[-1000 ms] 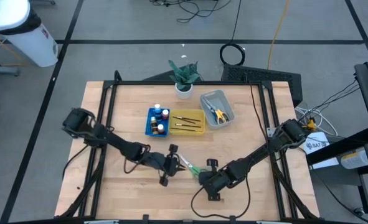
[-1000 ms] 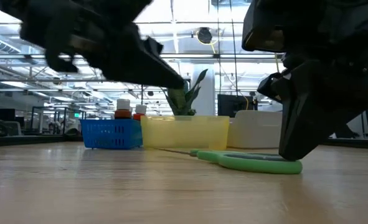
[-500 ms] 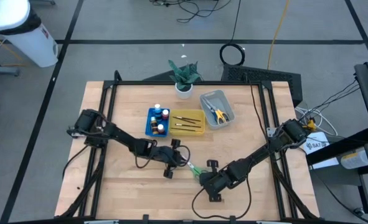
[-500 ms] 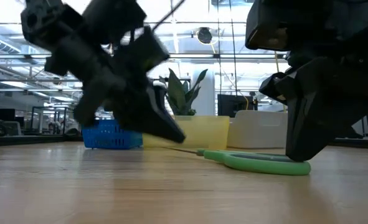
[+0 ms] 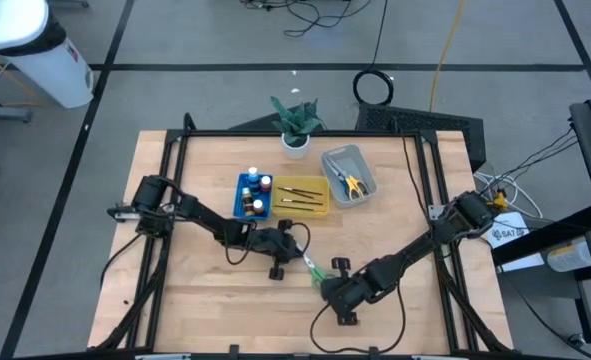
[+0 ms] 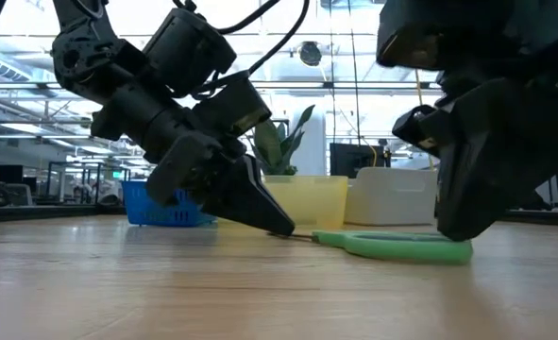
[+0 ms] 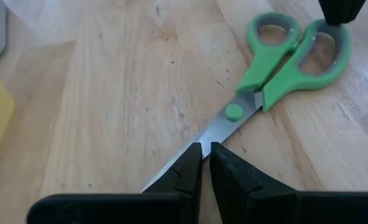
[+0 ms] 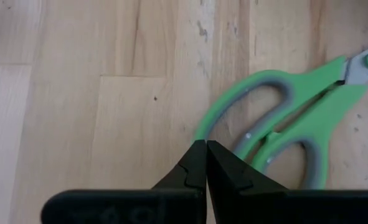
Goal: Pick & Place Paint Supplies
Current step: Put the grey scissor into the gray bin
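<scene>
The left gripper (image 7: pixel 206 163) is low over the table (image 5: pixel 205 300), its fingers (image 7: pixel 190 171) pressed almost together over the blades of the green scissors (image 7: pixel 271 68), the steel running under the tips; whether they actually pinch the blade I cannot tell. The right gripper (image 8: pixel 206 163) has its fingers closed and empty, tips just over the end of a green handle loop (image 8: pixel 283 134); the scissors (image 5: pixel 315 268) lie flat mid-table between the two grippers, well apart from the blue tray (image 5: pixel 239 196) of bottles (image 5: pixel 258 205), the yellow tray (image 5: pixel 302 208) of brushes (image 5: pixel 299 191) and the clear tray (image 5: pixel 365 183).
</scene>
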Robot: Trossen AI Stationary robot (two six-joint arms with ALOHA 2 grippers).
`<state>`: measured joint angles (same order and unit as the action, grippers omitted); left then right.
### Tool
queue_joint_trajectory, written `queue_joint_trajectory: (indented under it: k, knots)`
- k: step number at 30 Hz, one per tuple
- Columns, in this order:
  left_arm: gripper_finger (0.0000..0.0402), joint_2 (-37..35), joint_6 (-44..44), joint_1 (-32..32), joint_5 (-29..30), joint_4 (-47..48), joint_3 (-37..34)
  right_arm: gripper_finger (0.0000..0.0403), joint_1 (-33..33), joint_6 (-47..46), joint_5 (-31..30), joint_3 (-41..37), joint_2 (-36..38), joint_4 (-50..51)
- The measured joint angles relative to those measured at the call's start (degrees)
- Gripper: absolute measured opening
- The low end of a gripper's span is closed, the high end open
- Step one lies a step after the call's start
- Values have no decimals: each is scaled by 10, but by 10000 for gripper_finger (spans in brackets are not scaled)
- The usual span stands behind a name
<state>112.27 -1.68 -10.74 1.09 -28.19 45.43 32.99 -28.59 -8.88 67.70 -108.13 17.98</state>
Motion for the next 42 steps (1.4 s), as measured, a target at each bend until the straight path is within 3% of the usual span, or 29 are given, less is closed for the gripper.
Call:
queue_joint_trajectory:
  k: [4, 9, 15, 21, 25, 30, 42]
  knots:
    - [47, -1, 20, 5, -2, 19, 0, 0, 6, 25, -8, -2, 15, -14]
    - [46, -1, 52, 13, -9, 32, 0, 0, 24, 64, -81, 0, 44, -47]
    - [46, -1, 92, 22, -19, 37, 0, 10, 28, 32, -145, -1, 47, -58]
    - [46, 0, 95, 22, -22, 37, -1, 84, 23, 69, -152, -21, 47, -109]
    - [46, 0, 94, 22, -24, 37, -1, 146, 22, 146, -151, -58, 47, -169]
    - [46, 0, 89, 22, -25, 37, -1, 188, 24, 192, -151, -94, 47, -145]
    - [46, 1, 88, 21, -26, 37, -1, 155, 25, 209, -150, -103, 47, -50]
